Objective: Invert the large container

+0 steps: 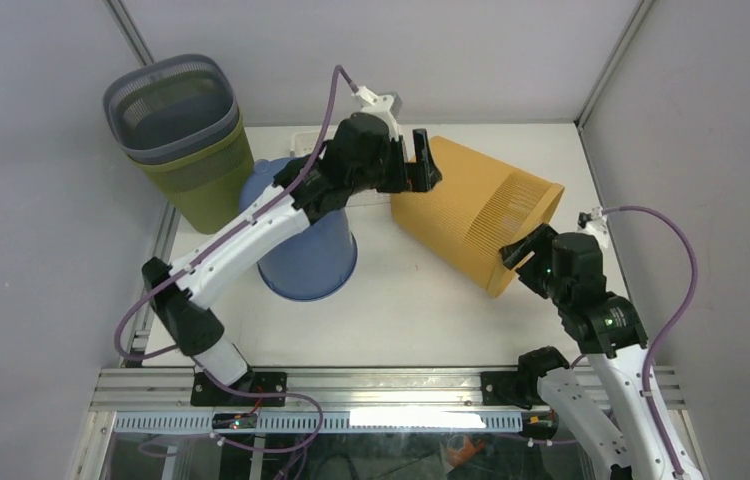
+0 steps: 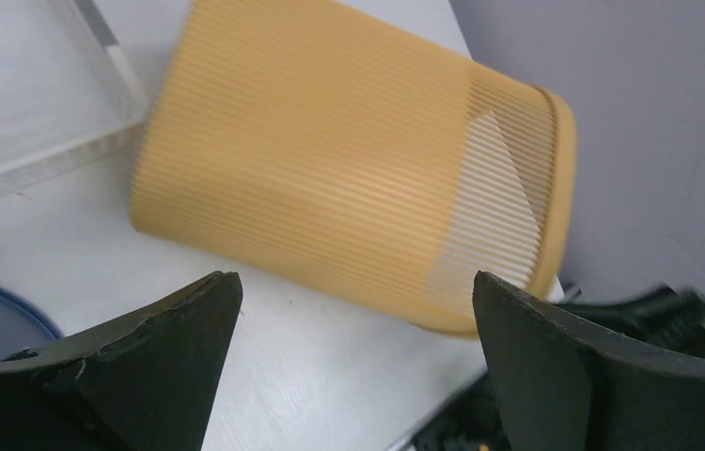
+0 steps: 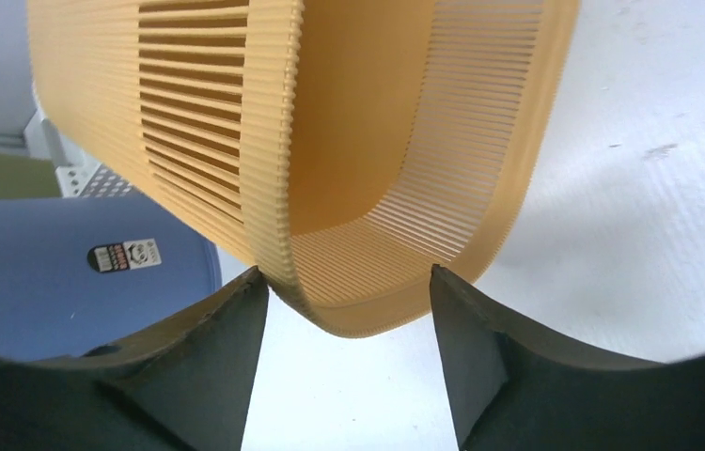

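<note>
On the white worktop (image 1: 411, 300) the large orange container (image 1: 471, 210) lies tipped on its side at right of centre, mouth toward the right arm. A blue bin (image 1: 311, 255) stands inverted to its left. The right hand (image 3: 349, 301) is spread, its fingers straddling the container's lower rim without clamping it. The left hand (image 2: 358, 310) gapes wide near the container's closed base, holding nothing.

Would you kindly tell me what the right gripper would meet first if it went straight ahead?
The right gripper would likely meet the rim of the orange ribbed plastic container, just ahead between its open jaws.
</note>
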`<state>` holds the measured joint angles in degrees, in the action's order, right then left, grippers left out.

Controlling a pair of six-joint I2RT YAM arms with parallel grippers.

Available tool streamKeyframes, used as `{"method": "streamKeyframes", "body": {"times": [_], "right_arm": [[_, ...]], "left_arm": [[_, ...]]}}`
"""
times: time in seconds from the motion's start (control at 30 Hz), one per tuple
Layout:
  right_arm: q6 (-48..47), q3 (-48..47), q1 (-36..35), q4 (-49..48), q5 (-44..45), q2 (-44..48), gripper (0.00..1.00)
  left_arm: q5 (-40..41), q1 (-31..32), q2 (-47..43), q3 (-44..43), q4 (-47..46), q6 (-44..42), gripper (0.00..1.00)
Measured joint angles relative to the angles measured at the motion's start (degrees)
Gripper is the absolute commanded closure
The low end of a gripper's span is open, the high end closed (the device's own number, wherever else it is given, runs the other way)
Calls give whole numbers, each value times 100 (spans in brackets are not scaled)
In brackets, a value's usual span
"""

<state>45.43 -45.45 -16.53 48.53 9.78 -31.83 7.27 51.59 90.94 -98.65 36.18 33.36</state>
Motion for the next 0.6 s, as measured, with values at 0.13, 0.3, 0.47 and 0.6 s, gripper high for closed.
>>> {"method": "streamKeyframes", "body": {"times": [0.13,0.3,0.47,0.6], "right_arm": [[-118,-588,7,608,520,-210,29],[-448,-1714,7,997,1137,-811,31],[-723,-2538,7,1158,1478,-1591,40],[-887,-2883,17,1285,1550,-2271,45]], "left_arm": [[-190,-704,699,-623,179,-39,1],[-549,-1255,1473,-1342,387,-142,1],[-951,-1464,2022,-1718,490,-221,1],[-1222,-1574,2374,-1858,503,-286,1]]}}
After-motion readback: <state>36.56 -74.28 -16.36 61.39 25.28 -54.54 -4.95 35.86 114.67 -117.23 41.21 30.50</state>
